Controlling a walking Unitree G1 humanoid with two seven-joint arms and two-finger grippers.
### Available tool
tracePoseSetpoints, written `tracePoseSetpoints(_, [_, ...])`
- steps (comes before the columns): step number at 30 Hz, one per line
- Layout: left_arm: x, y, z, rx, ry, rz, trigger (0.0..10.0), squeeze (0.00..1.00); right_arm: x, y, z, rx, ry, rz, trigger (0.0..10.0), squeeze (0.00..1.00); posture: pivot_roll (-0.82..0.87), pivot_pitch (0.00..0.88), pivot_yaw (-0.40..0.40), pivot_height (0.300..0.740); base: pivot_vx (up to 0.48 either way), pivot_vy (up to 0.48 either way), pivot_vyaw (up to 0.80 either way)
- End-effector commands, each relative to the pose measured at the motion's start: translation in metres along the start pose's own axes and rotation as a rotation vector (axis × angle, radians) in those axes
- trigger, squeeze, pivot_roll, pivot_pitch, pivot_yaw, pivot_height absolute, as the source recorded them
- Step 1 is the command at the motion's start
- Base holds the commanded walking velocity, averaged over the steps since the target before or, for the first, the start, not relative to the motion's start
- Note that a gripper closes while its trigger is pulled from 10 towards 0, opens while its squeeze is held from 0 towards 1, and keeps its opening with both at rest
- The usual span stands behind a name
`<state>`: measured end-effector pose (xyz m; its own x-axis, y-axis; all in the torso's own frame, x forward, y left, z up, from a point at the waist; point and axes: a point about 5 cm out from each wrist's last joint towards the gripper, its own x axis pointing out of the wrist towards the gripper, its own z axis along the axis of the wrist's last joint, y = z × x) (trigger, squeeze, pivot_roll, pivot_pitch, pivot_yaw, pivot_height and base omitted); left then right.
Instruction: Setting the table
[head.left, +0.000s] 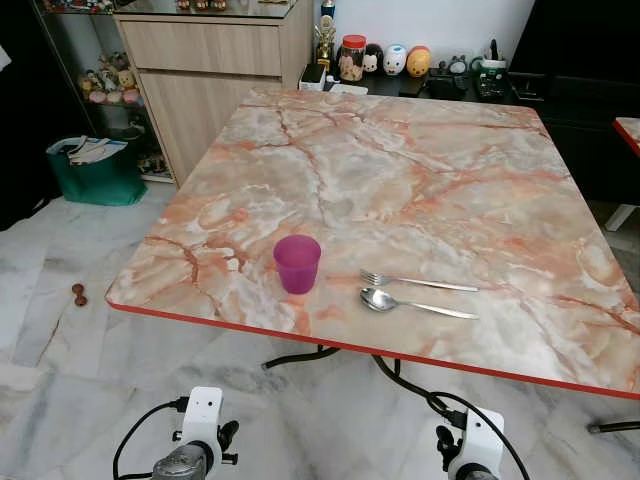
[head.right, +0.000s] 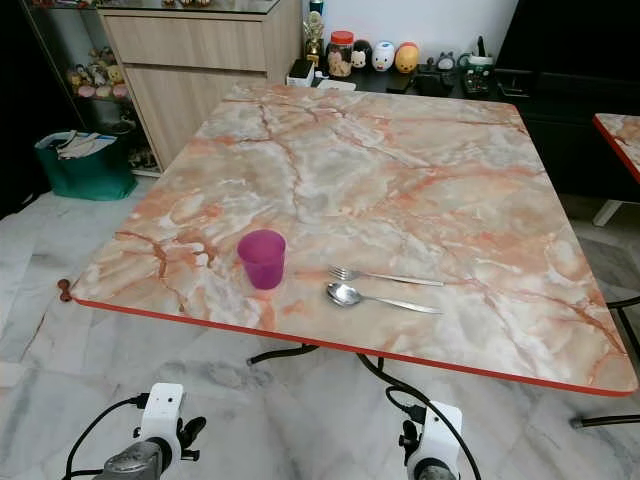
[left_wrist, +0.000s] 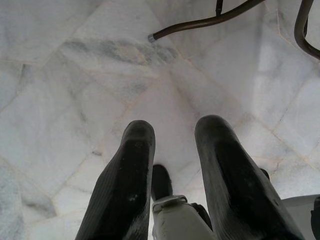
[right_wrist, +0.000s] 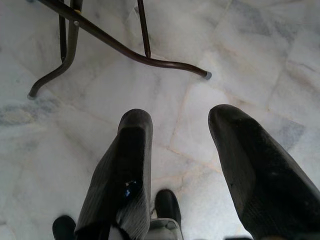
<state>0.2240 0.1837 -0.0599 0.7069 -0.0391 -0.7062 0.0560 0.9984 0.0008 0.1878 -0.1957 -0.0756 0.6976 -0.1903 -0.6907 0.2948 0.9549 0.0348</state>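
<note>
**Cup, fork and spoon near the front edge of the marble tabletop**

Marble in pink and orange veins covers the tabletop, which has a red rim and stands on a pale marble floor. Near the tabletop's front edge, toward its left corner, a purple plastic cup stands upright. Just to its right lie a fork and a spoon, side by side and roughly parallel to the front edge, the fork farther from the edge, both with heads pointing toward the cup. Cup and cutlery are close but not touching.

Beyond the far edge, a dark sideboard carries a red-lidded jar and small figurines. A wooden cabinet stands off the far left corner, with a green bag on the floor beside it.

Both arms hang low in front of the tabletop. The left gripper points at the floor, jaws released and empty. The right gripper likewise hangs over the floor near the dark curved table legs, jaws spread apart with nothing between them.
</note>
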Motion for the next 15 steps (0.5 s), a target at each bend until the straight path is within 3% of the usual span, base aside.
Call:
tracePoseSetpoints(1, [-0.0009, 0.0031, -0.0033, -0.004, 0.019, 0.012, 10.0, 0.00, -0.0008, -0.0009, -0.0006, 0.018, -0.013, -0.010, 10.0, 0.00, 0.04, 0.000, -0.008, 0.740, 0.000, 0.000, 0.00])
tracePoseSetpoints(7, [-0.0006, 0.0022, -0.0031, -0.005, 0.019, 0.009, 10.0, 0.00, -0.0010, -0.0003, 0.0013, 0.029, -0.036, -0.011, 10.0, 0.00, 0.04, 0.000, -0.008, 0.740, 0.000, 0.000, 0.00])
tracePoseSetpoints(15, [-0.0010, 0.0016, -0.0050, -0.005, 0.025, 0.008, 10.0, 0.00, -0.0011, -0.0003, -0.0033, 0.002, 0.009, -0.007, 10.0, 0.00, 0.05, 0.000, -0.011, 0.740, 0.000, 0.000, 0.00])
